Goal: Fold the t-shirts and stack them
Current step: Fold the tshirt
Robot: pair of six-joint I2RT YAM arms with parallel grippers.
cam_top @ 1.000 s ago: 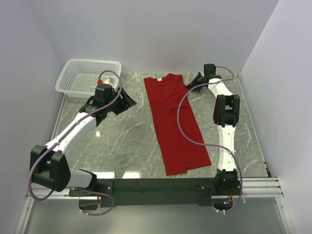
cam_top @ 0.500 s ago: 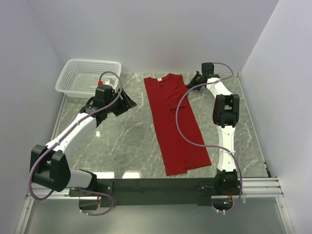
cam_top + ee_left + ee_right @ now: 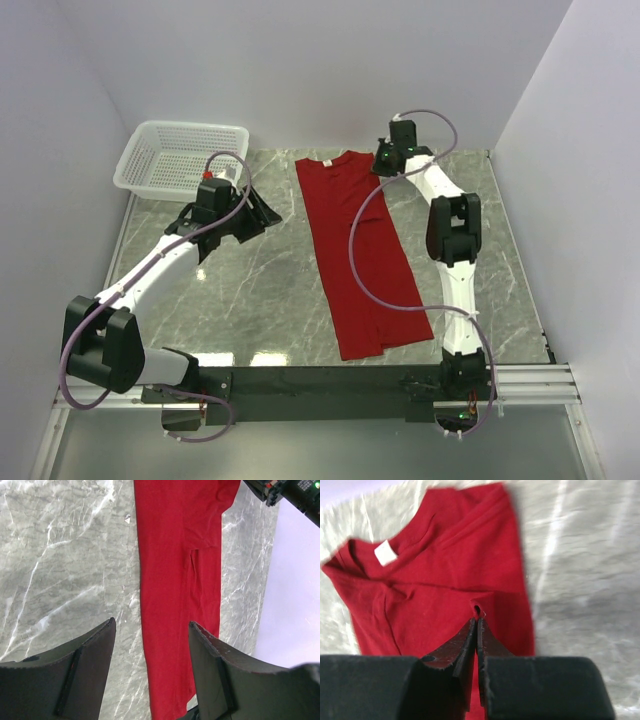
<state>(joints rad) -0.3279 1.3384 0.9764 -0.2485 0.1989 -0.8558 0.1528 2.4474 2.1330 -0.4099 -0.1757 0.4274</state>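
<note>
T-shirt [image 3: 335,230], deep red, lies flat on the marble table [image 3: 260,290] as a long narrow strip. Its sides appear to be turned in already, its collar points to the far wall and its hem lies near the arm bases. We mark its white neck label [image 3: 386,552] in the right wrist view. The right gripper [image 3: 477,617] sits on the far right part of the shirt beside the collar. Its jaws are pressed together and a small pucker of cloth is nipped at their tips. The left gripper [image 3: 152,625] hangs over bare table just left of the shirt, with its jaws apart and nothing between them. The white mesh basket [image 3: 195,126] stands in the far left corner, apart from the shirt. We judge the cross fold not yet made. The pinch is very shallow, so the cloth may slip out on the lift, or only the top layer may rise and undo the lengthwise fold. With one corner held and the other side free, a pull would skew the strip. The right arm's cable [image 3: 352,250] hangs across the shirt and could drag it.
</note>
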